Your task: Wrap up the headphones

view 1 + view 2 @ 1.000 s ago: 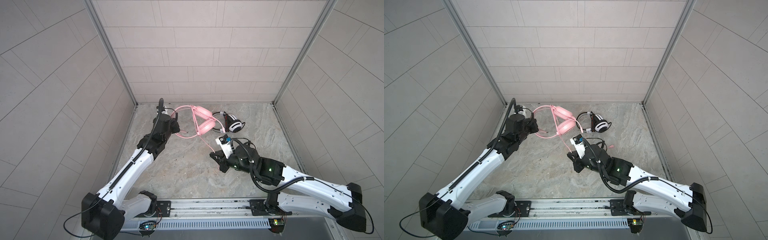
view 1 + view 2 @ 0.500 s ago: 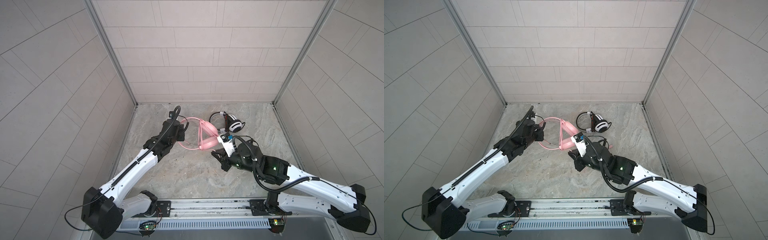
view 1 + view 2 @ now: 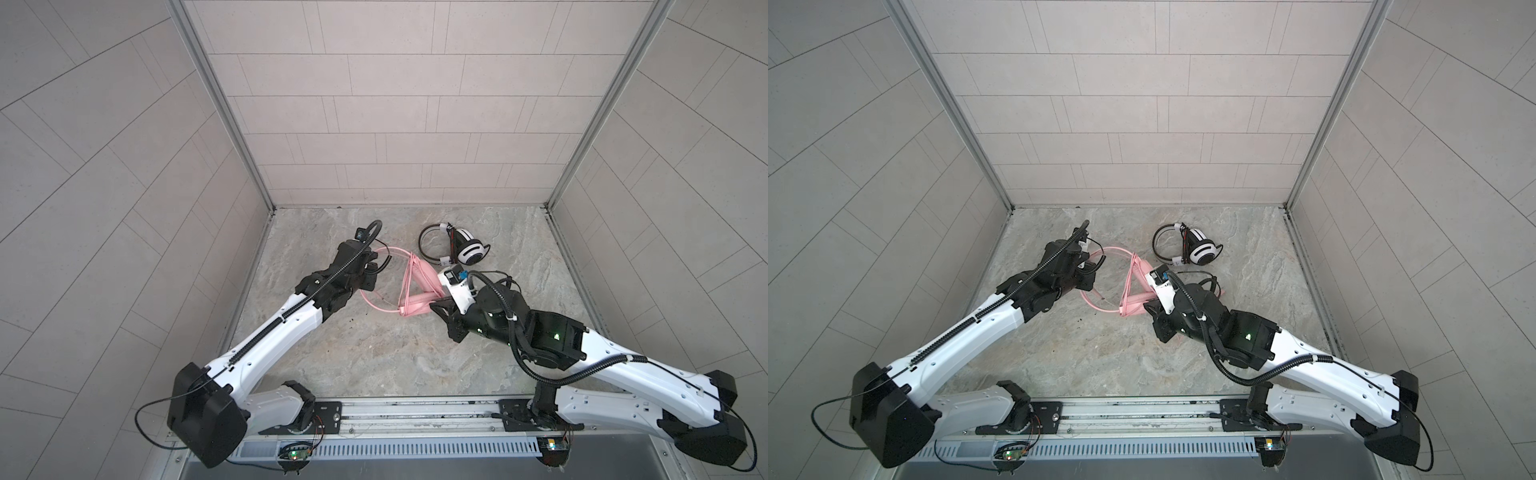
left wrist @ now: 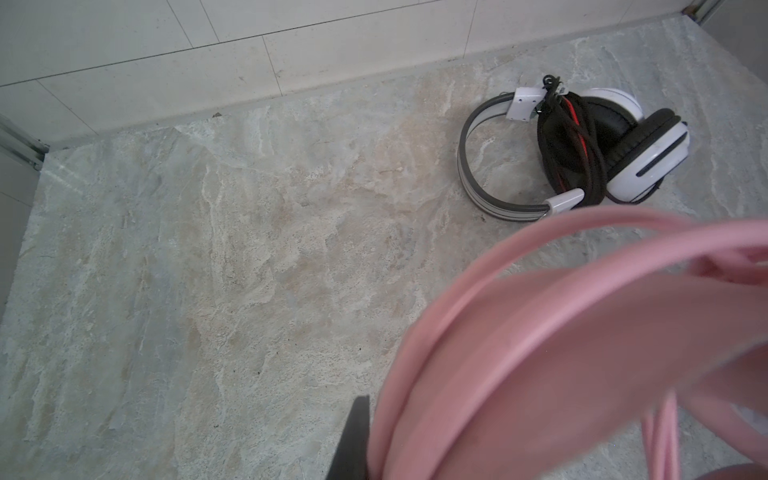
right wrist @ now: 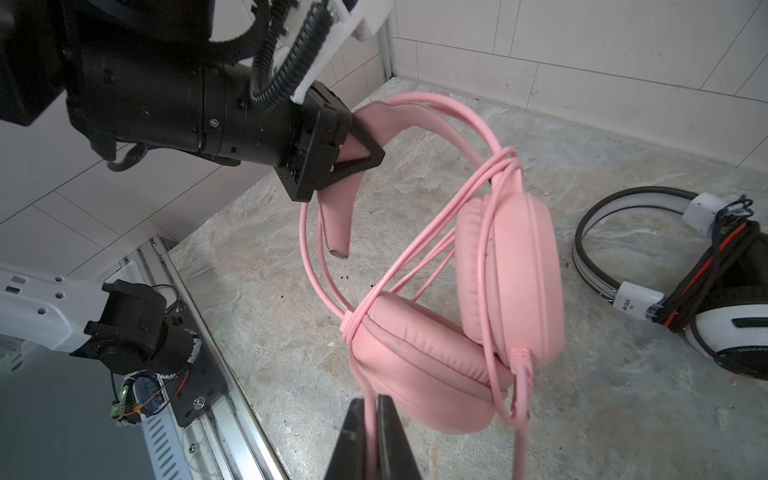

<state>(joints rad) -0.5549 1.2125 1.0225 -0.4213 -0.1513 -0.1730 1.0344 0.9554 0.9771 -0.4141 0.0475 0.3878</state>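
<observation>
Right wrist: left pincer (image 5: 360, 147) clamping pink headphones (image 5: 511, 282), right pincer (image 5: 371, 405) their cable (image 5: 306, 253) (tag (image 5: 638, 301) unreadable).

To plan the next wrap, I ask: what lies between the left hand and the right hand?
The pink headphones hang there: the left hand grips their headband, the right hand their cable. The right wrist view shows this.
</observation>
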